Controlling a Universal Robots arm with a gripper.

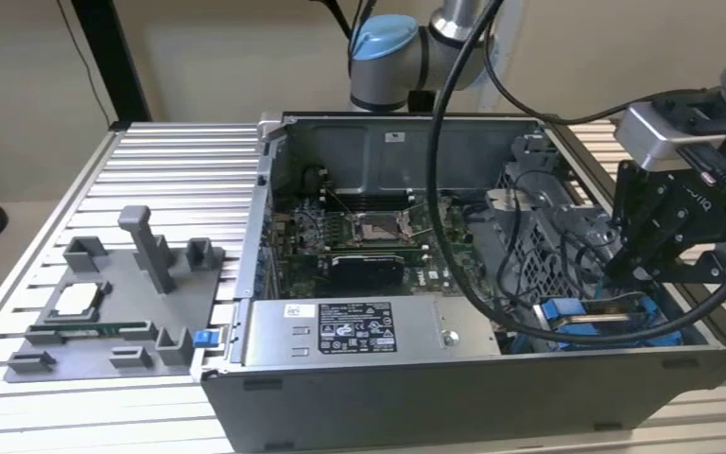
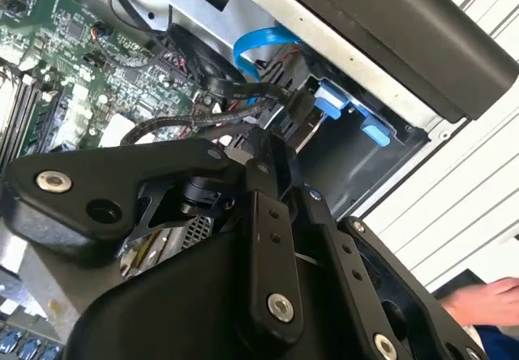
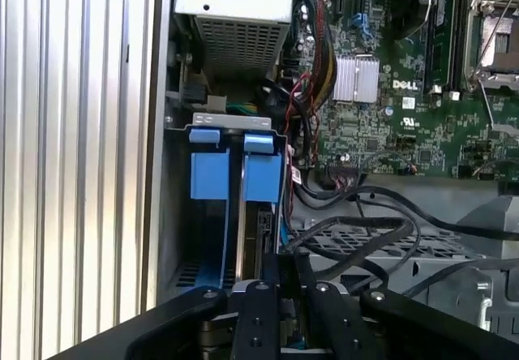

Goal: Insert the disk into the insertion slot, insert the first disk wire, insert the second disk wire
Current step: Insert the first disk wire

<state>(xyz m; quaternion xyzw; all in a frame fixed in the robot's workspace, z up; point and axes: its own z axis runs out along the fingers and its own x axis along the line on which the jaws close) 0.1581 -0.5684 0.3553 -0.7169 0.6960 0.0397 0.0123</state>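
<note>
Open case (image 1: 464,397) on a slatted table (image 1: 162,161). Gripper (image 1: 641,279) is down inside the case at the exterior view's right, over the slot (image 1: 565,314) in the near corner, just beside the power supply (image 1: 351,331). In the first wrist view the disk (image 3: 261,226) stands on edge in the slot, between blue rails with blue tabs at their far end. Its near end runs under the gripper's black links. Jaws are closed. Black cables (image 3: 365,222) loop loose over the perforated cage beside the slot. Board (image 1: 363,241) lies mid-case. In the second wrist view a blue cable (image 2: 259,44) curls near the slot's tabs, and a hand (image 2: 478,299) with a blue sleeve shows outside the case. Grey tray (image 1: 98,331) sits well apart, at the exterior view's left.
</note>
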